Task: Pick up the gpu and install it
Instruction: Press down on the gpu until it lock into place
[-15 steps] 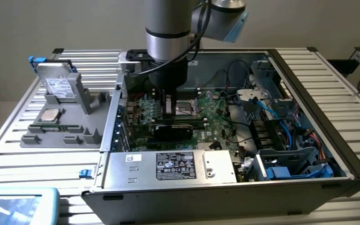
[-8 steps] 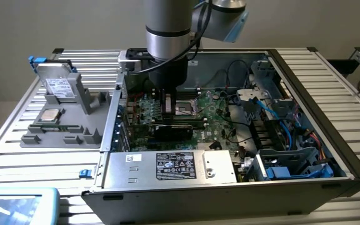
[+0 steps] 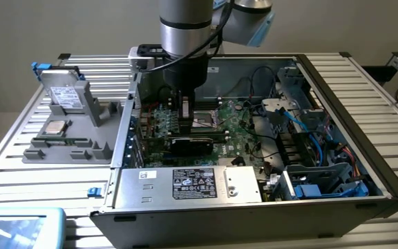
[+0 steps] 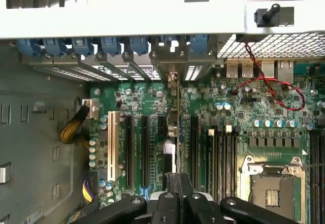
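So in the exterior view the arm was reaching straight down into the open PC case, which sat on a slatted metal table. The gripper was down over the motherboard, and the gpu was right under it, a dark card standing on edge among the expansion slots, close to the CPU socket. The jaws looked clamped tight on the card's top edge. The power supply with its black label sat at the near side of the case, and blue cables ran through the drive area on the exterior view's right. Outside the case, on the exterior view's left, a grey fixture held a hard drive propped upright and a CPU chip lying flat below it.

The wrist view looked down past the black gripper at the board. The gpu showed edge-on as a thin line running from between the closed fingers up toward the rear slot brackets, with its silver end bracket reaching the case's back wall near the blue slot clips. It sat in line with the long black slots; couldn't tell if it was fully seated. The empty CPU socket was off to one side, and a red-and-black wire pair looped above it.
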You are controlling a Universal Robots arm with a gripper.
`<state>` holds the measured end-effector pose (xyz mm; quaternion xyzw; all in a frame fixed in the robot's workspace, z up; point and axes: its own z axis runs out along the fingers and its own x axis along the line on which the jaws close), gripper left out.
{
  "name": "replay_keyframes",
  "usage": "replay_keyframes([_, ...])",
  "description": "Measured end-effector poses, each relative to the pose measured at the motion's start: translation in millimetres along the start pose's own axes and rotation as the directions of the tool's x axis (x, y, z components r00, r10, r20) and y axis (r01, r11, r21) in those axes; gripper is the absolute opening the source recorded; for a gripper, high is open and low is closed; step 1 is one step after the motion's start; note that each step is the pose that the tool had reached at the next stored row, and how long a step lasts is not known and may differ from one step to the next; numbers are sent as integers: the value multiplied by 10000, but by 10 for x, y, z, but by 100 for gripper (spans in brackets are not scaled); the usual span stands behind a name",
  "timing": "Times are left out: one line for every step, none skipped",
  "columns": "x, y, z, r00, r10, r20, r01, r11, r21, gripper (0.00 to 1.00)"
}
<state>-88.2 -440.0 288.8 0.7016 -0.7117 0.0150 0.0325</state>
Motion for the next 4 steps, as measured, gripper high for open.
replay_keyframes([0,0,0,10000,0,0,0,10000,0,12])
replay_keyframes([0,0,-2,10000,0,-2,0,10000,-1,12])
replay_keyframes([0,0,-2,10000,0,-2,0,10000,-1,12])
replay_keyframes([0,0,-2,10000,0,-1,0,10000,-1,12])
